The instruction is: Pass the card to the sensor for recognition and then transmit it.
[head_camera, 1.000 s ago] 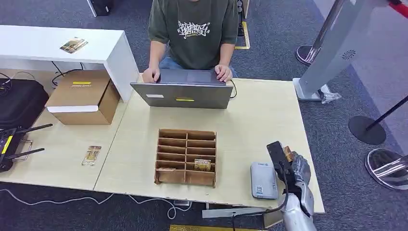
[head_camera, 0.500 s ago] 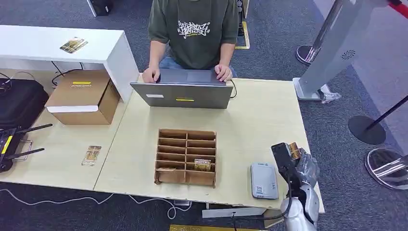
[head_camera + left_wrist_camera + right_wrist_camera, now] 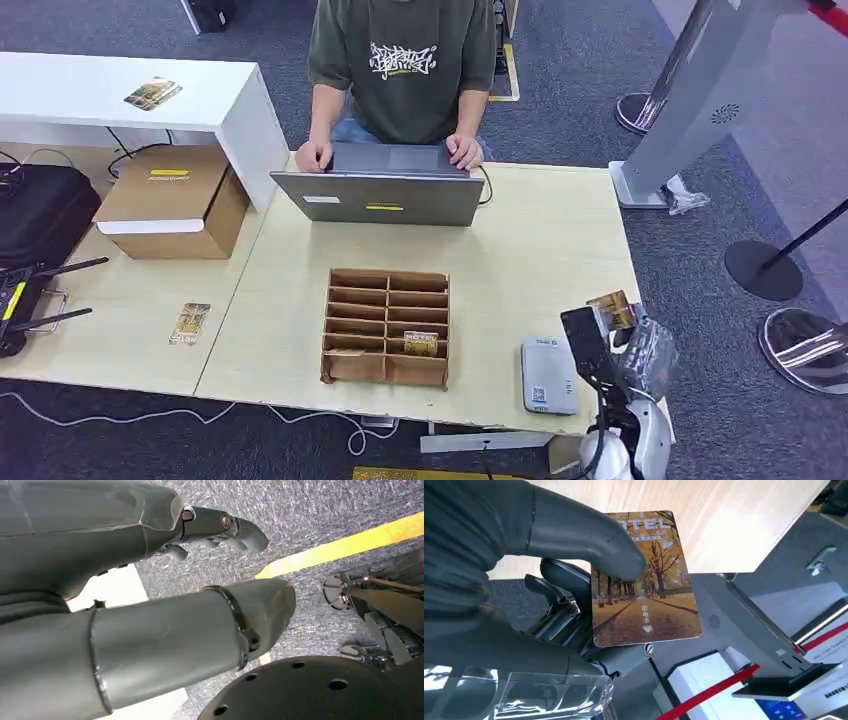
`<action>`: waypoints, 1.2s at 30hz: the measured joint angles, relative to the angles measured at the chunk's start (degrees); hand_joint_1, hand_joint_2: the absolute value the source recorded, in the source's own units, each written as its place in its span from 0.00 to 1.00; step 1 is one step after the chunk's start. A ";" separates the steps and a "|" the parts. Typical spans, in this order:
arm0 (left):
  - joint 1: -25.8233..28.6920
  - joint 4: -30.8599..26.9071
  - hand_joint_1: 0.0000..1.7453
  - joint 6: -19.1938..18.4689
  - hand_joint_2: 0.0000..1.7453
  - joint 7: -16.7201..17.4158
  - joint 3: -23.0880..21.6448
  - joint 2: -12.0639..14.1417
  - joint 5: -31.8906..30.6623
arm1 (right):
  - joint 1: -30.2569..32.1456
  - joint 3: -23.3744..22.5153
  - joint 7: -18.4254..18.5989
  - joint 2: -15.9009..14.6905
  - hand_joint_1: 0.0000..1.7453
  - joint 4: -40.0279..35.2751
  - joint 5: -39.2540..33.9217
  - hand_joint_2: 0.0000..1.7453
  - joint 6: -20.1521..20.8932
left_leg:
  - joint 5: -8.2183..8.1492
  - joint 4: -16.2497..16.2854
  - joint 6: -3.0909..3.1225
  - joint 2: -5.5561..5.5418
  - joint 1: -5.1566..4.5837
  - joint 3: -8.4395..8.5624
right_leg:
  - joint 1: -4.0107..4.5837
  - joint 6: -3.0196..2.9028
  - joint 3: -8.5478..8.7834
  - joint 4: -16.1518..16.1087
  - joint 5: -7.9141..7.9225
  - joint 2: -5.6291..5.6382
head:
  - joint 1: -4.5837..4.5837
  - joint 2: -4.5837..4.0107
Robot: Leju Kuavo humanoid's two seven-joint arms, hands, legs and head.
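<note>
R hand: right hand (image 3: pixel 628 335) up at the bench's right front corner, just right of the sensor; thumb (image 3: pixel 589 535) pressed on the card face, darker fingers (image 3: pixel 561 607) behind it; card pinched btw them.
Card: card (image 3: pixel 644 580) w/ autumn tree-avenue print, "HOTEL" lettering at one end, small arrow near the other; in head view it (image 3: pixel 611 309) pokes up above the hand, over the bench edge, near the sensor but not touching it.
Sensor: grey sensor (image 3: pixel 548 375), flat on the bench near the front edge, btw the wooden organizer and the R hand; small label on its top.
L hand: left hand (image 3: pixel 220 527) hanging over grey carpet w/ a yellow floor line (image 3: pixel 345 545); fingers stretched out, nothing in them.
Organizer: wooden organizer (image 3: pixel 386 326) mid-bench, two columns of slots; a 2nd card (image 3: pixel 420 343) standing in a lower right-column slot.
Bench: light wood bench (image 3: pixel 540 250); another loose card (image 3: pixel 189 323) lying flat well left of the organizer; cardboard box (image 3: pixel 175 200) at back left.
Person: person (image 3: pixel 402 60) in green tee behind the bench; both hands on an open laptop (image 3: pixel 380 187).
</note>
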 joint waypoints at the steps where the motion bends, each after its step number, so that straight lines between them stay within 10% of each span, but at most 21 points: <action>1: 0.01 0.00 0.00 0.00 0.00 0.00 0.11 -0.02 0.00 | 0.97 0.41 0.48 0.22 1.00 -1.40 0.39 1.00 0.00 | -0.01 0.00 -0.01 0.00 0.00 0.00 | 0.00 0.00 0.00 0.00 0.00 0.00 | 0.00 0.00; 21: 0.13 -1.79 0.00 -0.96 0.00 0.20 4.92 -1.38 -1.11 | 13.34 9.39 7.04 2.49 1.00 -19.60 5.74 1.00 6.47 | -0.04 0.00 -0.05 0.01 0.00 0.00 | 0.00 -0.01 0.00 0.00 -0.03 0.01 | 0.00 0.00; 36: 0.01 -1.92 0.00 -1.14 0.00 0.22 8.24 -1.38 -3.15 | 3.50 3.67 1.94 3.01 1.00 1.61 -7.37 1.00 7.65 | -0.03 -0.02 -0.06 0.02 0.00 0.03 | 0.00 -0.02 0.02 0.00 0.00 0.02 | 0.00 0.00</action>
